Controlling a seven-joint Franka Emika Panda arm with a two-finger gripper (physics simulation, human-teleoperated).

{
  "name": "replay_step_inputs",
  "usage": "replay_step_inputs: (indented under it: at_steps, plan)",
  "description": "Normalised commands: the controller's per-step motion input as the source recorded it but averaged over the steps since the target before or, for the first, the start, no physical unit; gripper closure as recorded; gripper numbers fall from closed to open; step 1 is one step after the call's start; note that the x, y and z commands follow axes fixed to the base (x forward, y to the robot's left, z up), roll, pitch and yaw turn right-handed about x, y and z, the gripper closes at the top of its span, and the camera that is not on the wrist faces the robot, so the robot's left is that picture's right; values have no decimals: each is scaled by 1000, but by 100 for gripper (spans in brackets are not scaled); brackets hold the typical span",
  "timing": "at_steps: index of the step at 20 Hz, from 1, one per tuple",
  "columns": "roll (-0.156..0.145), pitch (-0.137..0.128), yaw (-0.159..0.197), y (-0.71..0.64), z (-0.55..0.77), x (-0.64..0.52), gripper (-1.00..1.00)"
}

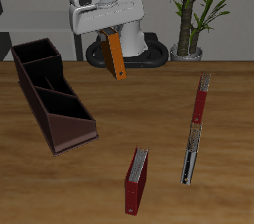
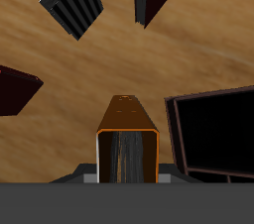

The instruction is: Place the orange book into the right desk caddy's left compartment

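Gripper [image 1: 111, 36] clamped on the orange book [image 1: 116, 57], holding it by its upper end; book hangs clear above the table [image 1: 159, 99], tilted slightly, lower end toward 5 o'clock in the exterior view. Wrist view confirms: orange book [image 2: 126, 139] sits end-on between the fingers, wood surface well below it.

Right desk caddy [image 1: 52, 94] lies on the table at roughly 8 o'clock from the book, well apart (long axis running back-to-front, dividers visible). Its dark rim [image 2: 213, 134] shows just beside the book in the wrist view.

Dark red hardback [image 1: 136, 180] lies near the front edge; thin red-spined book [image 1: 196, 129] beside it, farther back. Potted plant [image 1: 193, 10] at the back.
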Motion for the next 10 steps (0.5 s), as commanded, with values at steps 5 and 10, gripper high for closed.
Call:
replay_step_inputs:
  at_steps: [5,10]
  plan:
    - [3,-13,32,-169,134,31,100]
    - [-44,-12,-12,-307,100,96,100]
